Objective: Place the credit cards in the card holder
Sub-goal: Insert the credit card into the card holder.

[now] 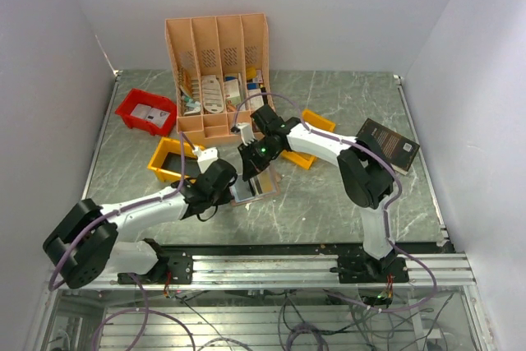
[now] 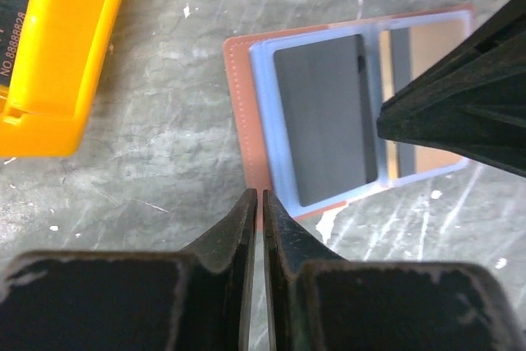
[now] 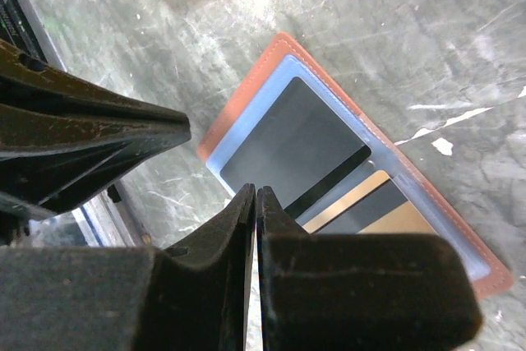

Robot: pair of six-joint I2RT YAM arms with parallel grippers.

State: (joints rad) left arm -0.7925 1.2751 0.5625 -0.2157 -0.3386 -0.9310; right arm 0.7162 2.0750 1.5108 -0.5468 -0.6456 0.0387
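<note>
Arms meet over the middle of the table (image 1: 312,211), with the left gripper (image 2: 261,203) and the right gripper (image 3: 255,199) both pointing down just beside the card holder (image 2: 244,133). Each pair of fingers is pressed almost together and grips nothing. The card holder lies open and flat, and a dark card (image 2: 325,121) sits in its clear pocket. A yellow bin (image 2: 57,55) stands near.

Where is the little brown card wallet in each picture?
Top external: the card holder lies near the middle of the picture.
Left wrist: it is in the upper right, lying open.
Right wrist: it runs from the centre to the lower right, lying open.
Shared landmark: the scratched grey table under it.
</note>
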